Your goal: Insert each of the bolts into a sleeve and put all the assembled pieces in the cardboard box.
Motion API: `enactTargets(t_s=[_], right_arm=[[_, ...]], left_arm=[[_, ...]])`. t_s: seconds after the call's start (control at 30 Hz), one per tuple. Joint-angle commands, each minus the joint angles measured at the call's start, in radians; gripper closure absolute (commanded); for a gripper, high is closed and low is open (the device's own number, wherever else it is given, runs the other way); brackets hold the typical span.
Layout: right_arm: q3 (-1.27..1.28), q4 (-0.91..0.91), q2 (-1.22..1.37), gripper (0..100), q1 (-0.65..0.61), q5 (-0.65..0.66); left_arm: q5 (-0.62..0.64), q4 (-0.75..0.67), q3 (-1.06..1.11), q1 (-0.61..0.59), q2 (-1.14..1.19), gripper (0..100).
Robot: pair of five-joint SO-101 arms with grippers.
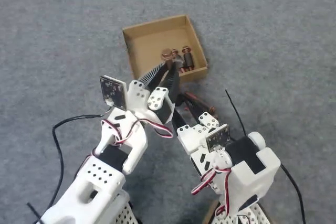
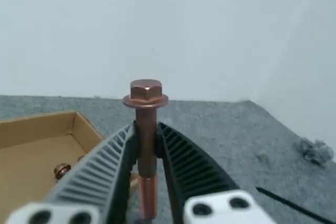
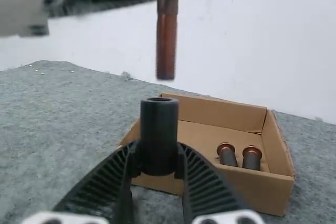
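The bolt (image 2: pixel 146 94) stands upright in my left gripper (image 2: pixel 146 135), hex head on top. The ribbed jaws pinch its copper shank just under the flange. From the right wrist camera I see the lower end of that shank (image 3: pixel 167 40) hanging above the sleeve (image 3: pixel 158 119), with a clear gap between them. The shank's tip is not squarely over the sleeve's open mouth.

The sleeve is a dark tube, held upright in my right gripper (image 3: pixel 157 156), whose jaws are closed around its lower half.

Behind both, toward the far side of the table, is the cardboard box (image 1: pixel 152 24). Two assembled pieces (image 3: pixel 227 156) (image 3: pixel 252 157) lie side by side in it, against its near right wall, copper heads showing.

From overhead, the left gripper (image 1: pixel 165 74) reaches up from the near left, and its bolt head (image 1: pixel 167 54) shows over the box's near edge. The right arm comes in from the near right and ends just short of the box.

Everything sits on a grey carpet-like table cover (image 1: pixel 273 51). A black cable (image 1: pixel 58 145) loops on it at the near left.
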Motion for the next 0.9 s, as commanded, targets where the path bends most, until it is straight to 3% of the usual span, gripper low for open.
enactTargets(t_s=[0.0,0.87], right_arm=[[0.005,-0.025,-0.001,99.2,-0.002,0.012],[0.005,-0.025,-0.010,99.2,0.062,0.014]], left_arm=[[-0.005,-0.037,0.012,0.003,0.000,99],[-0.009,-0.014,0.117,0.049,0.000,99]])
